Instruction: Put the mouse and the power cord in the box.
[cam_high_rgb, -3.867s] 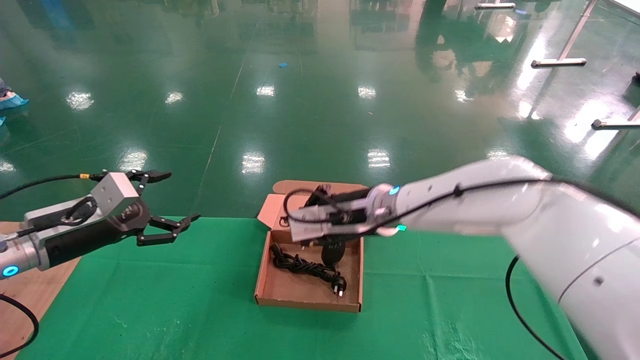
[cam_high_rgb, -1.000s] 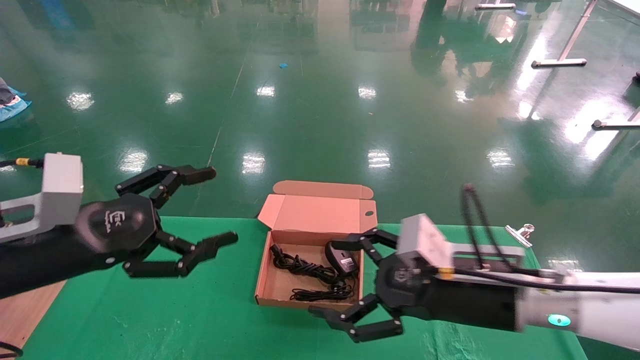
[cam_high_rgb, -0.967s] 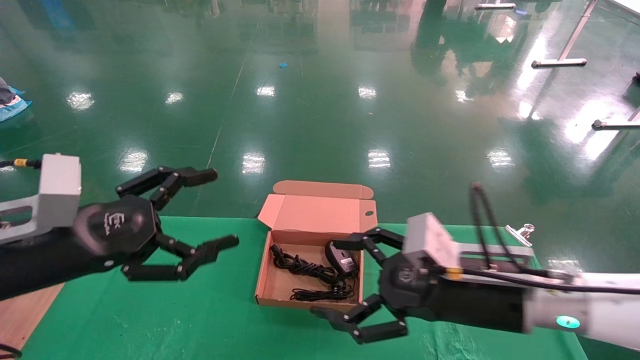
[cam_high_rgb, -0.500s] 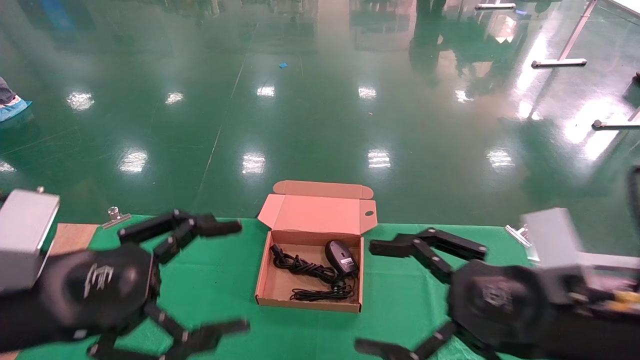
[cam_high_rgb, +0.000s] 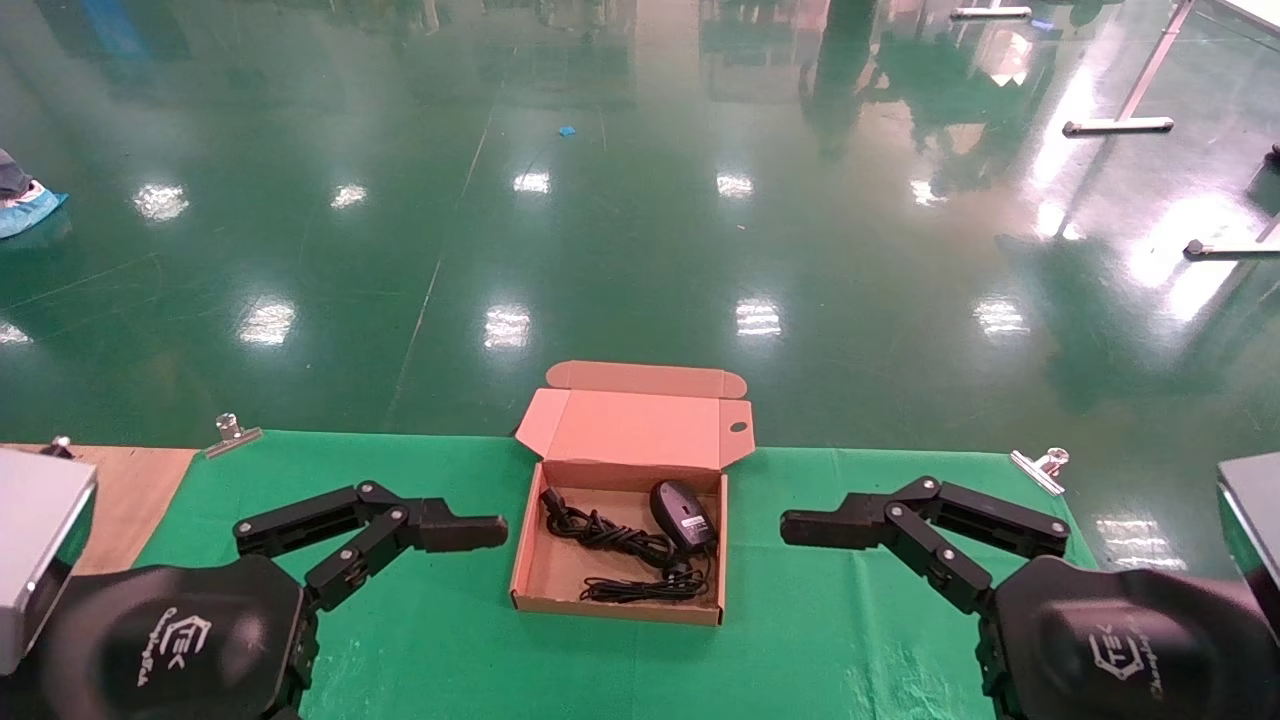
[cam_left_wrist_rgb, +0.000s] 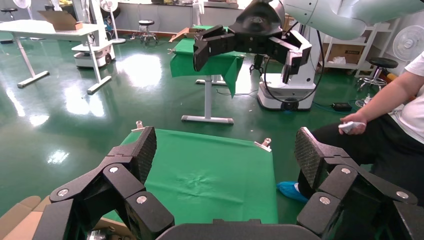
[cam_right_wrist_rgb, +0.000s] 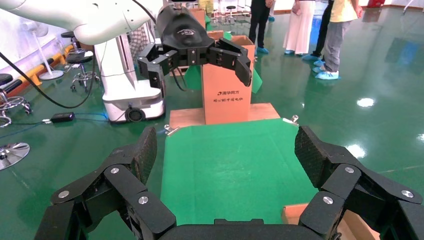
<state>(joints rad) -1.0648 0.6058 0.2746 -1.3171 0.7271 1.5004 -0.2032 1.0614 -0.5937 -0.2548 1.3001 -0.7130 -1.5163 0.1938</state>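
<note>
Both tools (cam_high_rgb: 470, 523) (cam_high_rgb: 815, 527) flanking the filled box (cam_high_rgb: 560, 585)

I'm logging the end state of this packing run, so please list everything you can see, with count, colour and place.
box: one, brown cardboard, lid flap open, centre of the table.
mouse: one, black, pale label facing up, inside the box at its far right.
power cord: one, black, bundled, inside the box left of the mouse.
tablecloth: one, green, covering the table.
clips: four, metal, at the cloth's corners.
wooden tabletop: bare strip, brown, at the left edge.
floor: green, glossy, beyond the table.
left gripper: one, black, open, near left of the box.
right gripper: one, black, open, near right of the box.
</note>
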